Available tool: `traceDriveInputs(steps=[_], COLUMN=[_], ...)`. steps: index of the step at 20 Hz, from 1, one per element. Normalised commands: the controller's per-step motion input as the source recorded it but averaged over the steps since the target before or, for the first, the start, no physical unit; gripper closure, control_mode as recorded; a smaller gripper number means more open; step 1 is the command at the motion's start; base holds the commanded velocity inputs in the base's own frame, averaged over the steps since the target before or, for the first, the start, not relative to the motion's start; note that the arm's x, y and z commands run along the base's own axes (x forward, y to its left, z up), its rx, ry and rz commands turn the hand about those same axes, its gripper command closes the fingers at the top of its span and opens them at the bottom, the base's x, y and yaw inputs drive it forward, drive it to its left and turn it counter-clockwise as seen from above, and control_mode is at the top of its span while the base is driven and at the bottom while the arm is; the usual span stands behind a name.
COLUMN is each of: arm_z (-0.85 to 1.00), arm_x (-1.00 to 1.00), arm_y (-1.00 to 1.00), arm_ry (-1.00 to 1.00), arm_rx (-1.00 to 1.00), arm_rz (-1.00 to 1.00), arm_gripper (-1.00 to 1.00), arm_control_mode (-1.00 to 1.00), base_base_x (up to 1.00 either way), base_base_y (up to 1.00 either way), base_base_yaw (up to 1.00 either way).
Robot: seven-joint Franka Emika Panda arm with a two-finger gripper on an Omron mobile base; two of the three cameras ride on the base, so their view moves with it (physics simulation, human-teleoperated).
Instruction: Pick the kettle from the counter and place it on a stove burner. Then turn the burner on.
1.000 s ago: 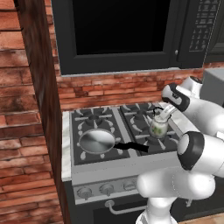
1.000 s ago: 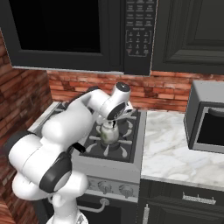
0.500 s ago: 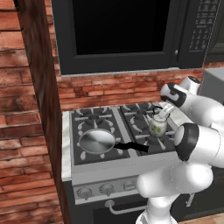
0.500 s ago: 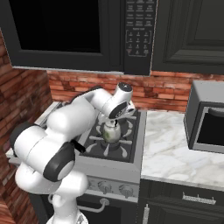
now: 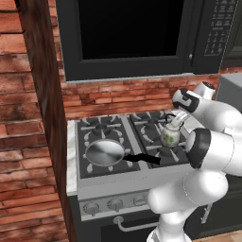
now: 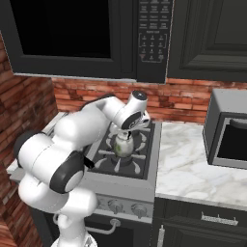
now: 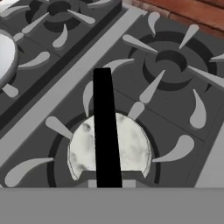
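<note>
The small pale green-speckled kettle (image 5: pixel 170 137) (image 6: pixel 122 146) is over the front right stove burner (image 7: pixel 56 146) of the grey stove. I cannot tell whether it rests on the grate or hangs just above it. My gripper (image 5: pixel 176 121) (image 6: pixel 127 132) is right above the kettle and shut on its thin black wire handle (image 7: pixel 105 131). In the hand view I look straight down on the silvery lid (image 7: pixel 131 148), with the handle crossing it. The white marble counter (image 6: pixel 193 169) lies to the right of the stove.
A steel frying pan (image 5: pixel 105 153) with a black handle sits on the front left burner. The back right burner (image 7: pixel 168 61) is bare. Round knobs (image 5: pixel 116 204) line the stove front. A grey appliance (image 6: pixel 229 130) stands on the counter, and a brick wall rises at the left.
The kettle has hardly moved and stays over the front right burner. My elbow has swung slightly, and the gripper keeps its hold on the handle.
</note>
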Motion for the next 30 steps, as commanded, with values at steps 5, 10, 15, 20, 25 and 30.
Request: traceDriveInputs(steps=[5, 10, 15, 20, 25, 30], arm_z=[-0.19, -0.11, -0.01, 0.00, 0.00, 0.06], arm_x=[0.03, 0.00, 0.00, -0.01, -0.02, -0.15], arm_y=[0.00, 0.01, 0.03, 0.04, 0.01, 0.01], arm_ry=[0.00, 0.00, 0.00, 0.00, 0.00, -0.01], arm_rx=[0.00, 0.00, 0.00, 0.00, 0.00, 0.00], arm_rz=[0.00, 0.00, 0.00, 0.00, 0.00, 0.00], arm_gripper=[1.00, 1.00, -1.00, -1.00, -1.00, -1.00], arm_control_mode=[-1.00, -1.00, -1.00, -1.00, -1.00, -1.00], base_base_x=[0.00, 0.00, 0.00, 0.00, 0.00, 0.00], base_base_y=[0.00, 0.00, 0.00, 0.00, 0.00, 0.00], base_base_yaw=[0.00, 0.00, 0.00, 0.00, 0.00, 0.00])
